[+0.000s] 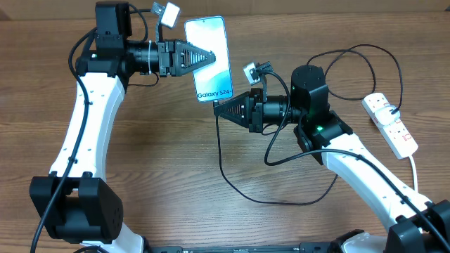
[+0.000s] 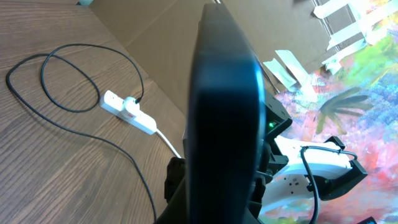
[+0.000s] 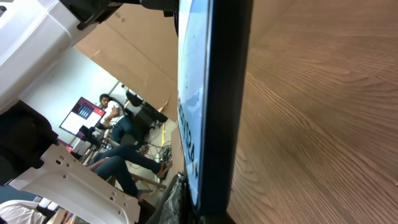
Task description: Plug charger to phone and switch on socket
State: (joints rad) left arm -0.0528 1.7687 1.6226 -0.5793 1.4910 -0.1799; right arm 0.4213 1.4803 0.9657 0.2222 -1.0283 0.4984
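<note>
The left gripper reaches in from the left. Its jaws are clamped on the long left side of the phone. The phone is held up above the table with its screen up. The words "Galaxy S24+" sit at the end near the right gripper. The left wrist camera sees only a dark side of the phone, very close.

The right gripper points left, and its tip is just beside that near end of the phone. Its jaws are together, pinched on the tip of the charger. I cannot tell if the tip is inside the phone.

From the gripper, the thin black charger runs down across the table. It bends round in a big loop to the right and goes up to the socket. The socket lies flat at the far right of the table, well apart from the phone. Its switches are too small to read.
</note>
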